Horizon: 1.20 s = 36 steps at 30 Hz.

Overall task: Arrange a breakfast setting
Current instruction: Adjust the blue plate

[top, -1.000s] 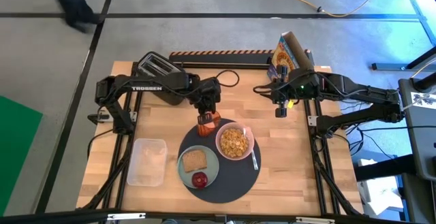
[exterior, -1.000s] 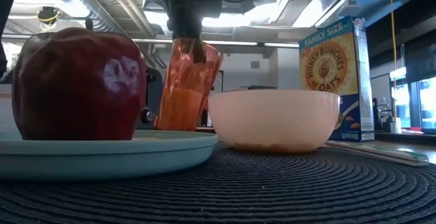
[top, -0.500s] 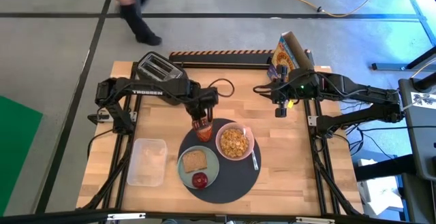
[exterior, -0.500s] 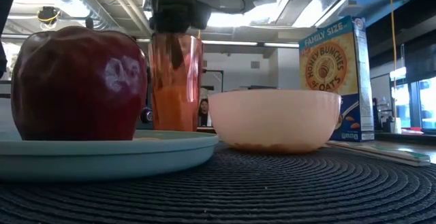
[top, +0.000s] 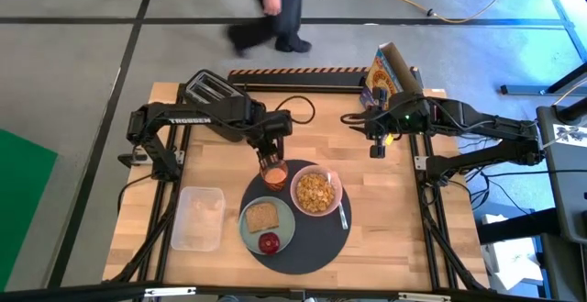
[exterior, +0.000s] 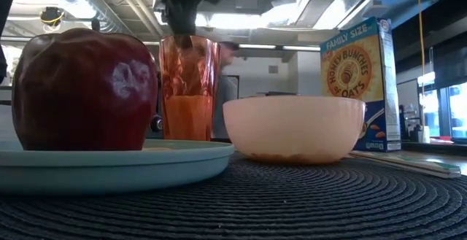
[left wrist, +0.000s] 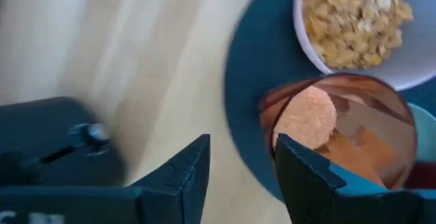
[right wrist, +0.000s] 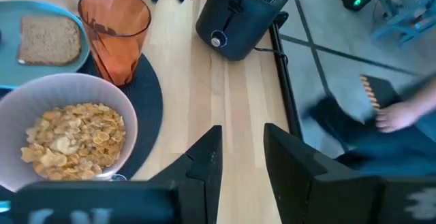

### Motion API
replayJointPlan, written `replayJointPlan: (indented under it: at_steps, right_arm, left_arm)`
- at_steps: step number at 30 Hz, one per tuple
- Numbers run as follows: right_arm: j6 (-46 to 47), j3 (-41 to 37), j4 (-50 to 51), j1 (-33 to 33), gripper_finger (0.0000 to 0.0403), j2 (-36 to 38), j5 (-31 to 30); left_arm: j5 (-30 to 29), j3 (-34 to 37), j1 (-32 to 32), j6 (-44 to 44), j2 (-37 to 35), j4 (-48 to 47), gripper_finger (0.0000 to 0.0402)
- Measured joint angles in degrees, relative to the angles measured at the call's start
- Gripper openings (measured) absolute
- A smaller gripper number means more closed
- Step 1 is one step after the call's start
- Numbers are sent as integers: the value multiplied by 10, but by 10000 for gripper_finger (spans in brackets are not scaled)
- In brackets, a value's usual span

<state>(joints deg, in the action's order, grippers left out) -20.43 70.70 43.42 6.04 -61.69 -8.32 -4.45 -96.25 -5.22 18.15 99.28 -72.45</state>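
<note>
since a second ago the orange cup (top: 274,173) went from tilted to upright on the mat (top: 316,238); left pincer (left wrist: 242,159) spread beside its rim, likely releasing.

You see a pale, smooth wooden table (top: 385,210) under a dark, ribbed woven mat (exterior: 292,203). The orange cup (exterior: 188,87) looks like translucent faceted plastic, the apple (exterior: 84,88) waxy and glossy, the pink bowl (exterior: 293,127) smooth, and the cereal box (exterior: 357,72) printed cardboard.
</note>
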Motion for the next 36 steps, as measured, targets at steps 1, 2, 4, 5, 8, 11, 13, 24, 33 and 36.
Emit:
replayJointPlan:
  at_steps: [1,2,4,5,8,11,13,24,33,36]
  right_arm:
    - [7,0,1,0,99,0,1]
    - [10,0,2,0,99,0,4]
    - [18,-3,0,0,99,1,4]
    - [22,-9,-2,0,99,3,5]
    - [43,-41,-8,0,99,17,19]
    - [66,-103,-37,0,99,47,45]
    - [84,-153,-72,0,99,74,68]
    - [229,-287,-134,-1,99,157,136]
    - [232,-287,-151,-1,99,158,123]
    - [230,-284,-152,-1,99,158,120]
  left_arm:
    - [-15,-17,4,7,0,-16,155]
    - [-29,-33,10,13,0,-34,158]
    - [-55,-60,27,29,0,-70,161]
    - [-66,-67,38,42,-1,-83,162]
    - [-96,-58,99,93,-9,-106,162]
    - [-101,-26,193,131,-14,-86,158]
    - [-70,-6,257,137,-14,-75,149]
    - [114,164,420,236,-14,248,104]
    - [188,333,409,320,-13,355,86]
    - [189,353,404,323,-13,376,81]
